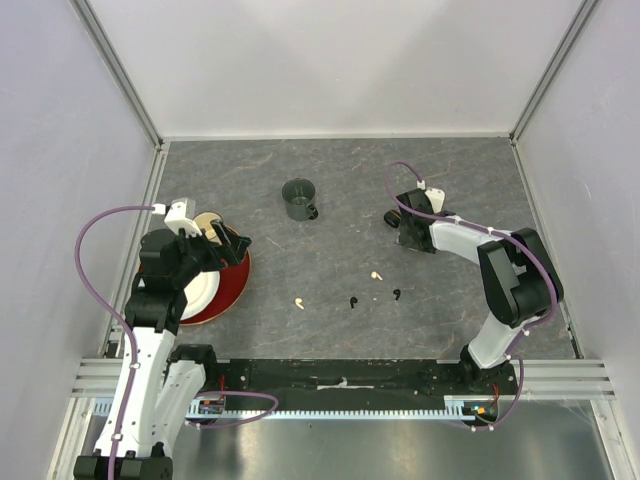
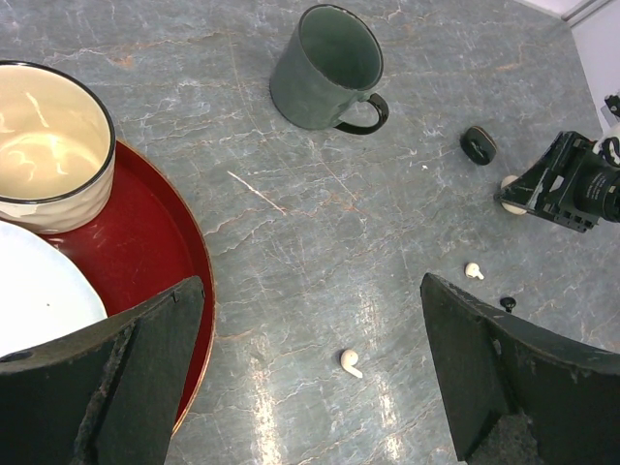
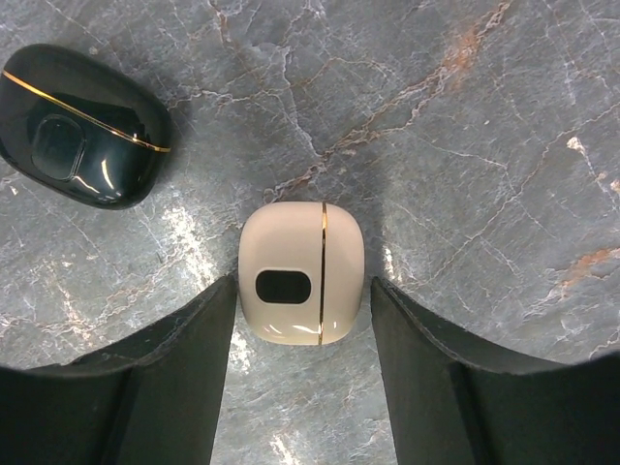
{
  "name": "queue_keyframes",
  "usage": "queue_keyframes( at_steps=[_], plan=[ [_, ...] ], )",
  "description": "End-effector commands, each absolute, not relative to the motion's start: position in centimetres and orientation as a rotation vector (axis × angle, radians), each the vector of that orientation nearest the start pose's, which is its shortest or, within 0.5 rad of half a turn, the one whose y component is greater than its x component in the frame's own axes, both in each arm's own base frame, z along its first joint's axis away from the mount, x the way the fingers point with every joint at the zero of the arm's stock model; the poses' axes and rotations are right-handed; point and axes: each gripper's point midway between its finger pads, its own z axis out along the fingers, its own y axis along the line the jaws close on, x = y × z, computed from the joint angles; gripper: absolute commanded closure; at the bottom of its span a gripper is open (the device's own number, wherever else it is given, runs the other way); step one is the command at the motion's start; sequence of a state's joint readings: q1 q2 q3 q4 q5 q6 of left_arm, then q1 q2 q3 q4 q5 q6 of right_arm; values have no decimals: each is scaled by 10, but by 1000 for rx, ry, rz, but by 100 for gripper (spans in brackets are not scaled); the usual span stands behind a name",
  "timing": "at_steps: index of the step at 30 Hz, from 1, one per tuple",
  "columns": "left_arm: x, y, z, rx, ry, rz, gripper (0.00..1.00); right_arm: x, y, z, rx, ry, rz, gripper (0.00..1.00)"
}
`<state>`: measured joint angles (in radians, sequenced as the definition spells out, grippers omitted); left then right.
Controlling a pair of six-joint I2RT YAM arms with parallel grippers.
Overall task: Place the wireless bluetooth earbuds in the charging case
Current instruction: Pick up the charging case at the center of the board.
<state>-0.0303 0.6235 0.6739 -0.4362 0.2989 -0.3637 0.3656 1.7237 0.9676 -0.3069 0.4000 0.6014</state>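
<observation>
Two cream-white earbuds (image 1: 299,301) (image 1: 376,273) and two black earbuds (image 1: 353,302) (image 1: 398,293) lie loose on the grey table. In the left wrist view I see the cream ones (image 2: 350,361) (image 2: 473,270) and one black one (image 2: 507,303). A closed cream charging case (image 3: 301,272) lies between the open fingers of my right gripper (image 3: 302,291), which is low over it (image 1: 408,232). A closed black case (image 3: 82,126) lies just beside it. My left gripper (image 2: 310,291) is open and empty, raised over the red plate's edge (image 1: 232,245).
A dark green mug (image 1: 299,199) stands at the back middle. A red plate (image 1: 235,285) at the left holds a white plate (image 1: 200,290) and a cream bowl (image 2: 44,145). White walls close in the table on three sides.
</observation>
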Motion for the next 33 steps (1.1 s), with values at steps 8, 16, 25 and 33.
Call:
queue_keyframes(
  at_steps=[8, 16, 25, 33],
  plan=[
    [250, -78, 225, -97, 1935, -580, 0, 361, 89, 19, 334, 2487, -151, 37],
    [248, -81, 229, -81, 1907, -598, 0, 352, 88, 17, 319, 2488, -130, 37],
    [247, -84, 231, -64, 1900, -616, 0, 352, 89, 18, 315, 2483, -109, 47],
    [243, -118, 230, 55, 1852, -843, 0, 353, 106, 66, 184, 2402, 46, 80]
  ],
)
